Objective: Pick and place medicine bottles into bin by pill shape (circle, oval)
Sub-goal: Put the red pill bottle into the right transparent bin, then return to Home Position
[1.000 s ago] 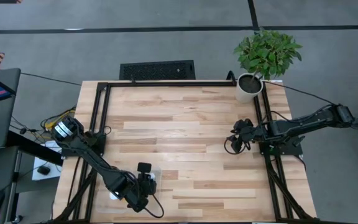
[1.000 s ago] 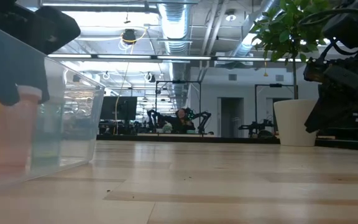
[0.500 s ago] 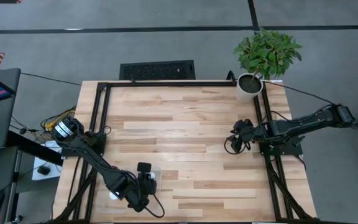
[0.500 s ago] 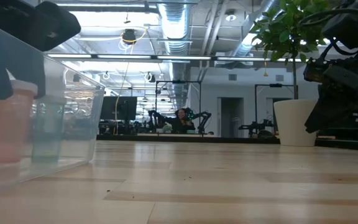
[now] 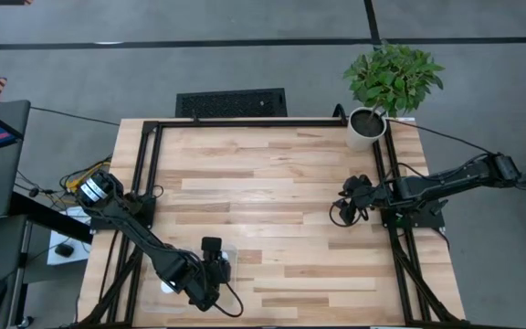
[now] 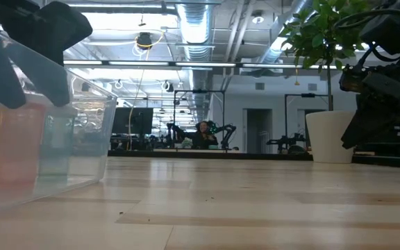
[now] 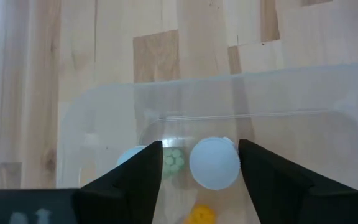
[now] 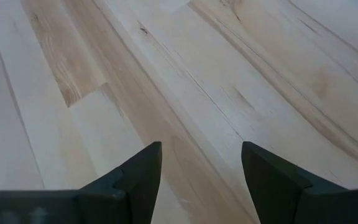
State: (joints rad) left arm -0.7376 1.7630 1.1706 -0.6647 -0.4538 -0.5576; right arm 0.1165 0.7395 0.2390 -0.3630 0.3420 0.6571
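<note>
A medicine bottle with a white round cap (image 7: 214, 163) stands upright in the clear bin (image 7: 229, 78) at the table's near left. My left gripper (image 7: 201, 146) hangs open over it, one finger on either side of the cap. In the low view the bottle's pale orange body (image 6: 19, 139) shows through the bin's wall (image 6: 82, 139), below the spread fingers. A second white cap (image 7: 132, 155) and a bottle of green pills (image 7: 173, 160) lie beside it, partly hidden by one finger. My right gripper (image 8: 201, 155) waits open over bare wood at the table's right side (image 5: 343, 208).
A potted plant (image 5: 373, 119) in a white pot stands at the far right corner. Black frame rails (image 5: 149, 183) run along the table's left, far and right sides. The middle of the wooden table (image 5: 272, 201) is free room.
My left gripper has opened over the bin and let go of the bottle it held by the cap. The bottle now stands in the bin below the fingers. The arm itself has stayed in place.
</note>
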